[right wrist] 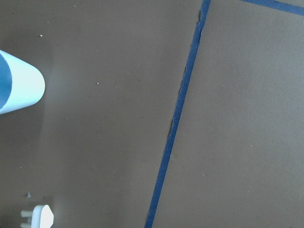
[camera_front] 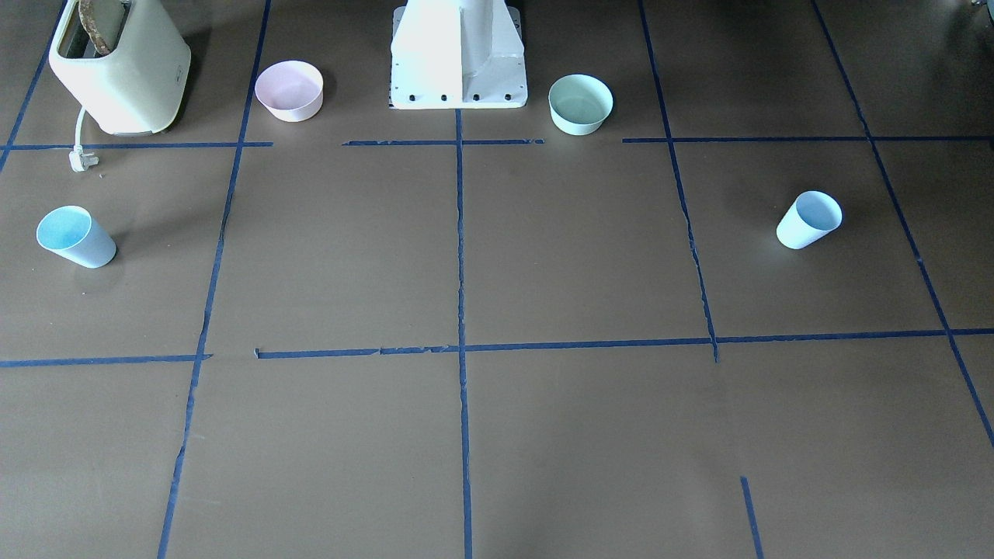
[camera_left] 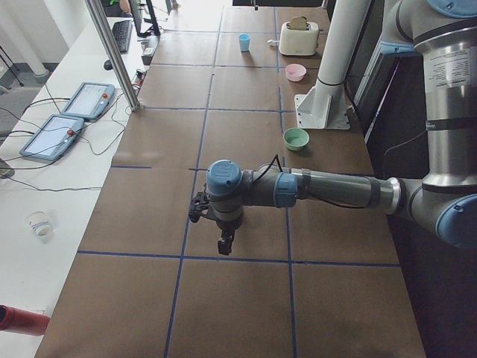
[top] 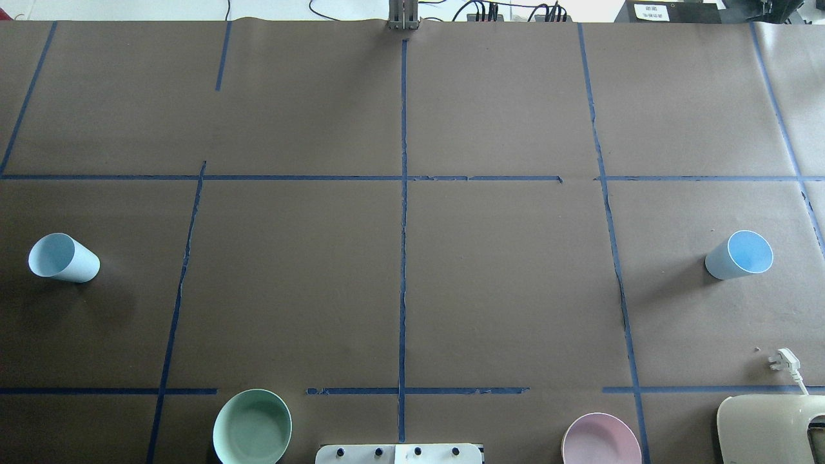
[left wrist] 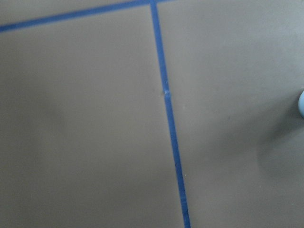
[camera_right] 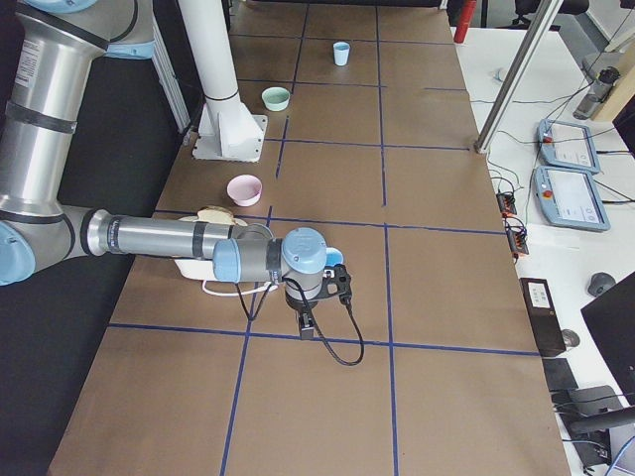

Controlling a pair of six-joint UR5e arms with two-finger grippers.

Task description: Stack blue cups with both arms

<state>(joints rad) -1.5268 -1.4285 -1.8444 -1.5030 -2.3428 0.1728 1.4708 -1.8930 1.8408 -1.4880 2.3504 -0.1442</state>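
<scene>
Two pale blue cups stand upright on the brown table. One blue cup point(camera_front: 75, 237) point(top: 740, 255) is on my right side and shows at the right wrist view's left edge point(right wrist: 19, 88). The other blue cup point(camera_front: 809, 220) point(top: 63, 258) is on my left side, with a sliver at the left wrist view's right edge point(left wrist: 301, 104). Neither arm shows in the overhead or front views. My left gripper point(camera_left: 223, 242) hangs above the table near its left end. My right gripper point(camera_right: 306, 322) hangs near the right cup point(camera_right: 332, 260). I cannot tell whether either is open.
A pink bowl point(camera_front: 290, 91) and a mint-green bowl point(camera_front: 580, 103) flank the white pedestal point(camera_front: 458, 54). A cream toaster point(camera_front: 120, 66) with its loose plug point(camera_front: 81, 161) stands behind the right cup. Blue tape lines cross the table.
</scene>
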